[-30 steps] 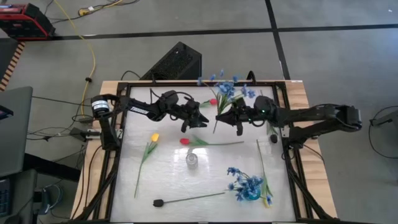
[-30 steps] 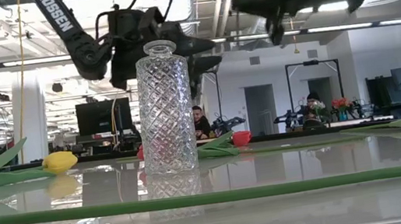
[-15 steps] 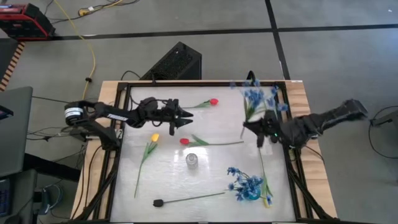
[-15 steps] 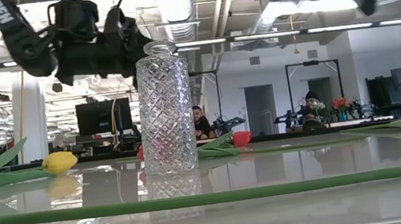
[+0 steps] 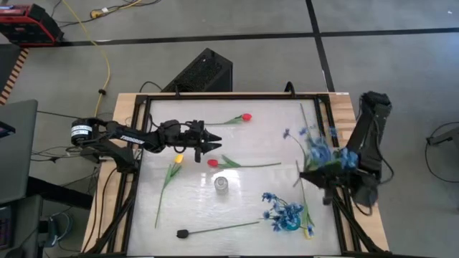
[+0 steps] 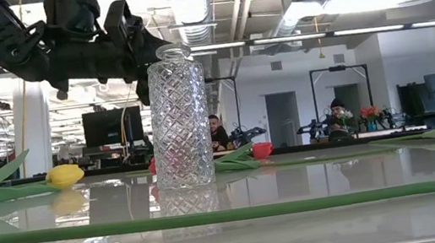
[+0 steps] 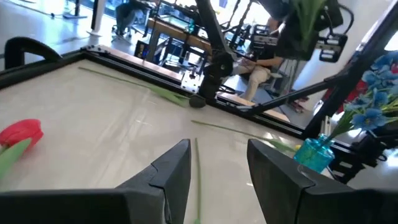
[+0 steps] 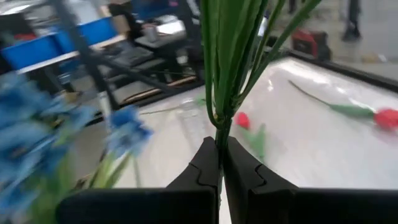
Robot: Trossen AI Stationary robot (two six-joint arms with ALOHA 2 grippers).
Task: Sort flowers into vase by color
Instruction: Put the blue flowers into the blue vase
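My right gripper (image 5: 307, 174) is at the table's right edge, shut on a spray of small blue blossoms (image 5: 319, 149). My left gripper (image 5: 213, 141) hovers open and empty over the table's left middle, near a red tulip (image 5: 213, 163) and a yellow tulip (image 5: 178, 157) that lie flat. A clear cut-glass vase (image 5: 221, 183) stands upright in the middle. Near the right front, a small blue vase (image 5: 288, 225) holds more blue blossoms (image 5: 281, 209). A second red tulip (image 5: 246, 116) lies at the far side. A black-headed stem (image 5: 215, 228) lies along the front. My right gripper pinches the spray's green stem (image 8: 219, 132) between its two fingers, just below where it branches. The fingers (image 8: 205, 165) come about level from the table's right side. The branches fan out beyond the fingertips, and the spray is lifted clear of the table.
Another long green stem (image 5: 302, 193) lies along the right side of the table, beside the blue vase. A dark metal frame (image 5: 215, 96) rims the table. In the low view a stem (image 6: 214, 216) lies across the front of the clear vase (image 6: 179, 118).
My right gripper has swung from the table's far middle toward the right edge and the near side, carrying the blue spray clear of the table. My left gripper has drawn back from the middle toward the left edge, staying open.
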